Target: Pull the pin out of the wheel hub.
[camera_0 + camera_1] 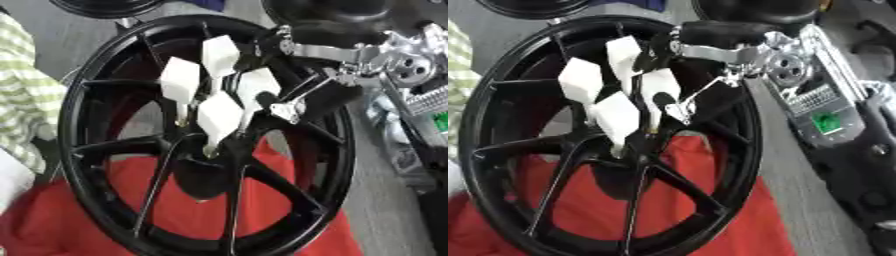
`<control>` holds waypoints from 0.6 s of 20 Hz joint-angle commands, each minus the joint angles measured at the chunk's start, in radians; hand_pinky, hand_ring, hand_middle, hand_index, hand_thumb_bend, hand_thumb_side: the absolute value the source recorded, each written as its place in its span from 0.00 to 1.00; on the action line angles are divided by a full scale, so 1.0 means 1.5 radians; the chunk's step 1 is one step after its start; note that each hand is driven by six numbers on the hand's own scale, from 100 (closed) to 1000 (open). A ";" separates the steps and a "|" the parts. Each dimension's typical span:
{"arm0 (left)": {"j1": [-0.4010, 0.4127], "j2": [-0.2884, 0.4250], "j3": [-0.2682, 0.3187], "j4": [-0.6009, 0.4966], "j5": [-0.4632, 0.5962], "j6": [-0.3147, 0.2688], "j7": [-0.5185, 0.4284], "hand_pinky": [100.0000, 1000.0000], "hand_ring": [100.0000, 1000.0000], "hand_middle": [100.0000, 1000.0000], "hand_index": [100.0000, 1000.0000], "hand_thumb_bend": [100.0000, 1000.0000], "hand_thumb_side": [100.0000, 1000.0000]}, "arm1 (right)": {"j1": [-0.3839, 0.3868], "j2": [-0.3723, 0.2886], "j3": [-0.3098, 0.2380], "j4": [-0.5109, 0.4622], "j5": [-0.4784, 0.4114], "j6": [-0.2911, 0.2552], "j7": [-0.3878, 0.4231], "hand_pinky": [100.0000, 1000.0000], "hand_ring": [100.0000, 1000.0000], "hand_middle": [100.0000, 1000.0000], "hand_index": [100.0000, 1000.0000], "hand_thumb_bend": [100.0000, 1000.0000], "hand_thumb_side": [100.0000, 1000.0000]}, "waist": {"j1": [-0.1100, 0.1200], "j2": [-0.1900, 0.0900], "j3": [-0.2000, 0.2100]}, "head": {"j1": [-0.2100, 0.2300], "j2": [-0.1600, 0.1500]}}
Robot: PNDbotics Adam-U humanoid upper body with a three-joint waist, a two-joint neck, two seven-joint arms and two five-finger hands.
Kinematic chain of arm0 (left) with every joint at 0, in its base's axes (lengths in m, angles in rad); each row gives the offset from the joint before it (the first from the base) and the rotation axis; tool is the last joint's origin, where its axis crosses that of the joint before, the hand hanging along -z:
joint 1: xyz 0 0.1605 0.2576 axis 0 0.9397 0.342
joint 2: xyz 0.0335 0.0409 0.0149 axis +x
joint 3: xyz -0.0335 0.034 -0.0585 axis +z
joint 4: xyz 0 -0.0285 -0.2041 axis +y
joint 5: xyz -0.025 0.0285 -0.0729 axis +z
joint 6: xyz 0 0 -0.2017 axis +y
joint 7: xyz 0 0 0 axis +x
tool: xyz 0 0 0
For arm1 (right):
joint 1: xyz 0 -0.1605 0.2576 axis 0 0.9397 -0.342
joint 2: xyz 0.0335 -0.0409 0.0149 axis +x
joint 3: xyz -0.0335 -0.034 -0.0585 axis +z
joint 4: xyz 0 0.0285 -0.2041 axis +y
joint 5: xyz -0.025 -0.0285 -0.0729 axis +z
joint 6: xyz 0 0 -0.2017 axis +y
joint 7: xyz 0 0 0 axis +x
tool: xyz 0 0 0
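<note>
Hub (208,165) of black wheel (79,150) lying over red cloth (184,210). Right robot hand (219,100) reaching in from upper right, black and silver fingers (179,80) spreading at hub. Pin not discernible.

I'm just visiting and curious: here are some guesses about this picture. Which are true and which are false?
1. The wheel is black. True.
2. The cloth behind the spokes is blue. False: it is red.
3. The right hand has white fingers reaching down at the hub. False: its fingers are black and silver.
4. The hand comes in from the lower left. False: its arm enters from the upper right.
5. The wheel lies flat, with no spokes. False: spokes fan out from the hub.
</note>
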 commanded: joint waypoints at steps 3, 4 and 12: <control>-0.007 0.007 0.000 -0.013 -0.004 -0.002 -0.003 0.60 0.72 0.67 0.73 0.00 0.79 | -0.004 -0.003 -0.003 0.012 0.024 -0.009 0.002 0.85 0.78 0.78 0.85 0.00 0.19 | 0.004 -0.006 0.003 | -0.004 -0.014; -0.007 0.007 0.000 -0.013 -0.004 -0.002 -0.003 0.60 0.72 0.67 0.73 0.00 0.79 | -0.004 -0.002 -0.002 0.015 0.027 -0.011 0.003 0.85 0.78 0.78 0.85 0.00 0.19 | 0.004 -0.006 0.003 | -0.003 -0.013; -0.009 0.006 -0.001 -0.013 -0.004 -0.003 -0.003 0.60 0.72 0.67 0.73 0.00 0.79 | -0.004 -0.002 -0.005 0.028 0.042 -0.019 0.007 0.85 0.78 0.77 0.85 0.00 0.20 | 0.005 -0.004 0.002 | -0.007 -0.019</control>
